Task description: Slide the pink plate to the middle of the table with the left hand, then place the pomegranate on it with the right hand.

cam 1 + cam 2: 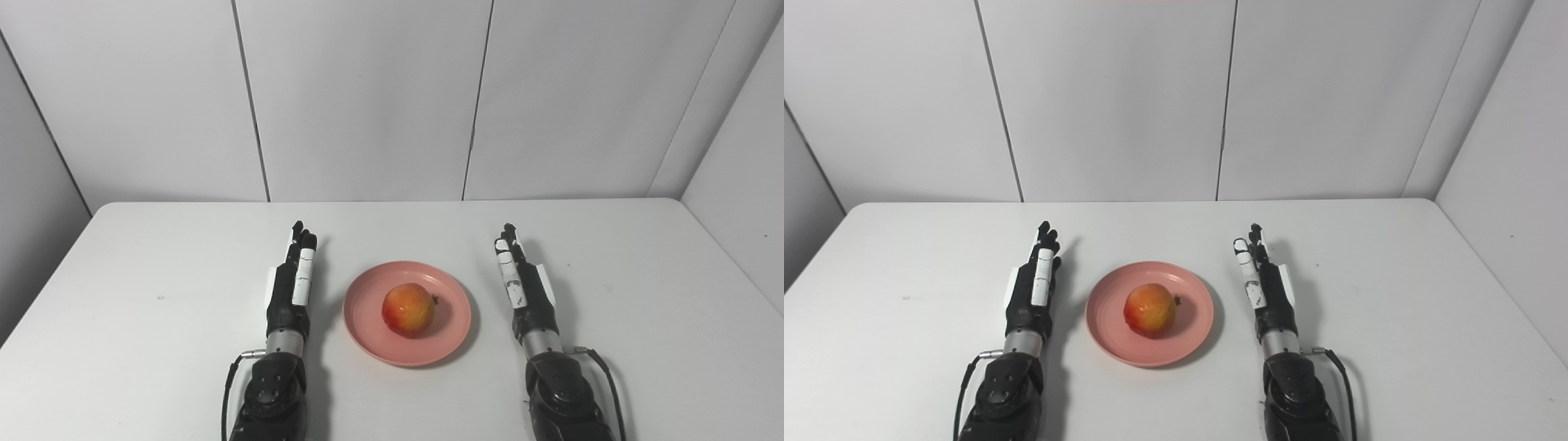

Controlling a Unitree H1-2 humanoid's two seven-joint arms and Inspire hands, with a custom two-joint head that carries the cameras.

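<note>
1. The plate (pixel 407 313) sits mid-tabletop with the pomegranate (pixel 408 309) at its centre; the task looks done.
2. Left hand (pixel 293 283) at 9 o'clock and right hand (pixel 520 285) at 3 o'clock, both empty, fingers straight, clear of the plate.
3. Best move: pull both arms back without nudging the rim.
</note>
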